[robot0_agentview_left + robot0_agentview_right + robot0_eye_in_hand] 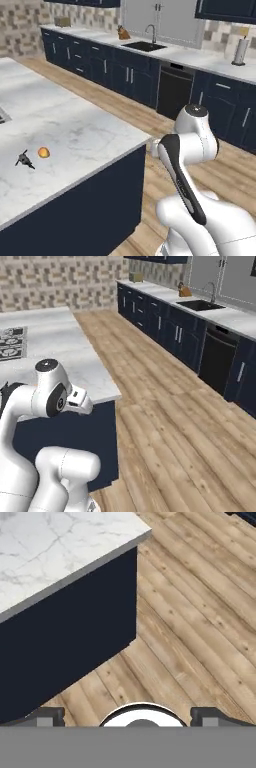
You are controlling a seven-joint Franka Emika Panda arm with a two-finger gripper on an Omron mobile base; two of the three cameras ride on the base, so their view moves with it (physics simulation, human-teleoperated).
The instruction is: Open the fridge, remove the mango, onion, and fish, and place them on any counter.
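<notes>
White arm (192, 165) segments fill the lower right of the left base view, folded up beside the island and reaching for nothing. Past it, the marble tabletop (85, 130) carries two small things near its near-left part: the fish (23, 160), dark and thin, and just beside it to the right a small orange ball (44, 152), which I take to be the mango. They are close together but apart, set well in from the edge, probably so nothing rolls off. The fish lies flat, its long axis running roughly left to right with a slight tilt; which end is the head is too small to tell. No onion is visible there, so by my reading that item is still to be fetched.

From the right base view, the arm's elbow (50, 393) rises at lower left beside the tabletop's corner (102, 388), with the black cooktop (11, 342) at the far left.

Looking along the hand, the fingers (45, 716) sit spread wide, holding nothing, aimed down at the wood floor (200, 612) beside the island's navy base (70, 632).
</notes>
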